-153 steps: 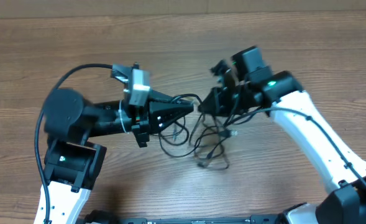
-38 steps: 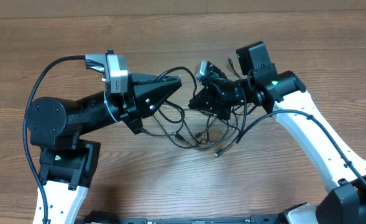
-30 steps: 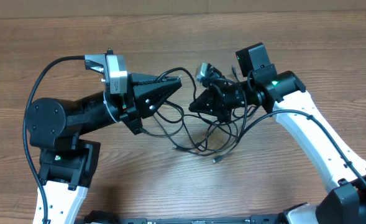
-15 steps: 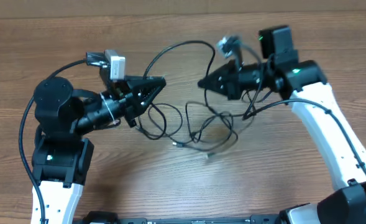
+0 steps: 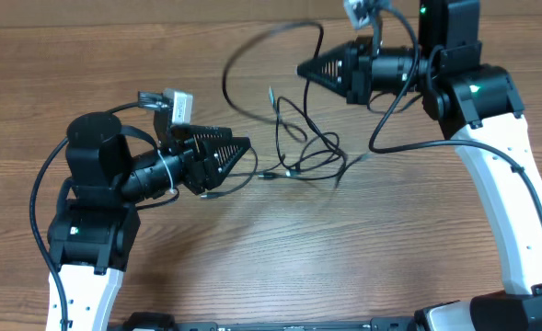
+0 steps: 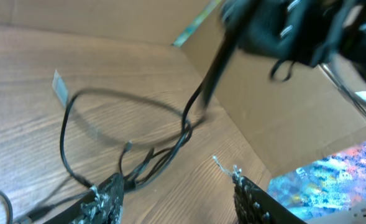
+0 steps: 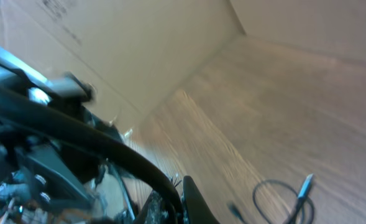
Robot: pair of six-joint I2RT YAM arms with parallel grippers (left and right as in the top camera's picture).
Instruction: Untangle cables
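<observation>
A brown wood-grain table point(image 5: 169, 267) is shown, its grain running from 9 to 3 o'clock. At 12 o'clock its far edge is met by a cardboard wall point(image 5: 114, 9). The thin black cables point(image 5: 287, 169) are spread from the centre toward 1 o'clock, and a soft shadow is cast beneath them. How much of the tangle rests on the wood cannot be told. A small pale plug point(image 6: 59, 85) is seen at the end of one cable.

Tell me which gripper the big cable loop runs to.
The right gripper, on the far side: the blurred cable loop arcs out from its tip. The left gripper sits open.
</observation>
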